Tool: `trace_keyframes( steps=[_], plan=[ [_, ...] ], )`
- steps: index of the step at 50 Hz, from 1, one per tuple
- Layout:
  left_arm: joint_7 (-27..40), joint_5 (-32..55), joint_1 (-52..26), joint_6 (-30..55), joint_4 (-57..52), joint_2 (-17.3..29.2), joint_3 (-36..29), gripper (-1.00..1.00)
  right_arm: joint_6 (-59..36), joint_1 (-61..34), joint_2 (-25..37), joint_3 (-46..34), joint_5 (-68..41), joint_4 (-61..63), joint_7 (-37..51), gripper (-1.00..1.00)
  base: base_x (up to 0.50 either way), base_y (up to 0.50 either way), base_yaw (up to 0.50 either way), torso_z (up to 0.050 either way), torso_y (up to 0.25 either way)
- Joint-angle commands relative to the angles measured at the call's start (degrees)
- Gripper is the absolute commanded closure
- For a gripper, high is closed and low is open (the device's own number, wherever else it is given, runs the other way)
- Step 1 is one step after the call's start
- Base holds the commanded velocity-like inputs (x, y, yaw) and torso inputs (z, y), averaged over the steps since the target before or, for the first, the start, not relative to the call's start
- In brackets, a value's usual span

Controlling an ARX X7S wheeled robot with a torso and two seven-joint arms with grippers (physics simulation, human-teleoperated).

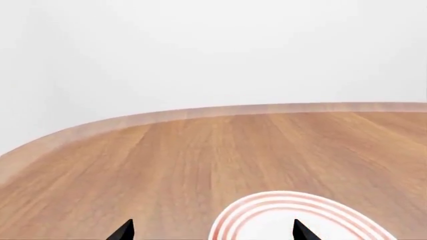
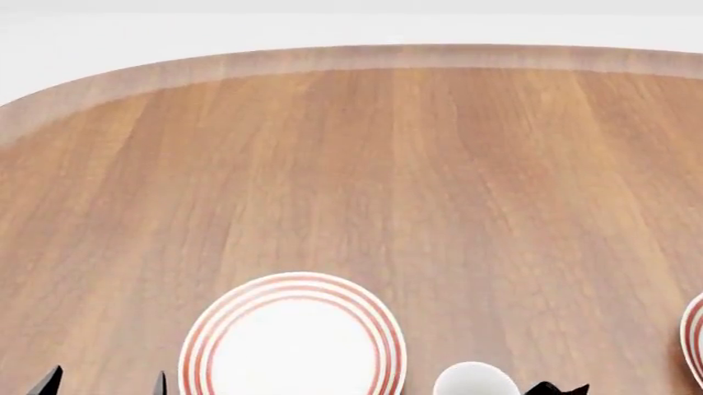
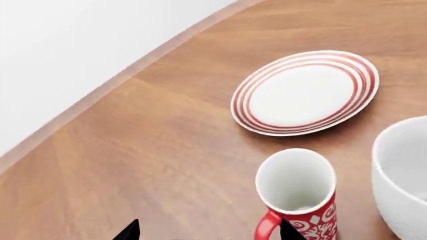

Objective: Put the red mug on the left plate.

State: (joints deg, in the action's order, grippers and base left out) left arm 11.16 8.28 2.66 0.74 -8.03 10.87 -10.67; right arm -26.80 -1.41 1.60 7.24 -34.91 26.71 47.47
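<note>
The red mug (image 3: 298, 197), with a white floral pattern and a white inside, stands upright on the table. Its handle is just inside one fingertip of my right gripper (image 3: 207, 232), which is open and holds nothing. Left of the mug lies the left plate (image 3: 305, 92), white with red rings. In the head view this plate (image 2: 291, 339) sits at the lower middle. My left gripper (image 2: 104, 385) is open at its left, and in its wrist view (image 1: 213, 232) one fingertip hangs over the plate's rim (image 1: 230, 220). My right gripper (image 2: 555, 388) barely shows at the bottom edge.
A larger plain white bowl (image 3: 402, 175) stands close beside the red mug. A white round mug opening (image 2: 476, 383) shows at the head view's bottom edge. A second ringed plate (image 2: 694, 333) peeks in at the right. The wooden table (image 2: 363, 164) has a rounded far edge.
</note>
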Motion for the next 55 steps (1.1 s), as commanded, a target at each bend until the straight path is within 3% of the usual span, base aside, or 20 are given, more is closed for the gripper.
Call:
trace_keyframes(
  steps=[1, 21, 25, 55],
  plan=[
    [0.2, 0.4, -0.5, 0.0, 0.7, 0.2, -0.4, -1.0, 1.0, -3.3, 0.0, -1.1, -2.3, -3.6, 5.1, -1.0, 0.0, 0.0, 0.0, 0.0, 0.0],
    [0.6, 1.1, -0.5, 0.0, 0.3, 0.8, -0.8, -1.0, 2.2, -8.7, 0.0, 1.0, -7.0, -7.4, 16.3, -1.0, 0.0, 0.0, 0.0, 0.0, 0.0],
    [0.8, 1.6, -0.3, 0.2, -0.2, 1.1, -0.6, -1.0, 2.2, -14.2, -0.5, 2.7, -9.9, -15.4, 20.8, -1.0, 0.0, 0.0, 0.0, 0.0, 0.0],
    [2.0, 2.4, -0.2, 0.0, -0.8, 2.0, -1.3, -1.0, 6.2, -18.9, 1.5, -0.4, -13.2, -23.6, 22.4, -1.0, 0.0, 0.0, 0.0, 0.0, 0.0]
  ],
)
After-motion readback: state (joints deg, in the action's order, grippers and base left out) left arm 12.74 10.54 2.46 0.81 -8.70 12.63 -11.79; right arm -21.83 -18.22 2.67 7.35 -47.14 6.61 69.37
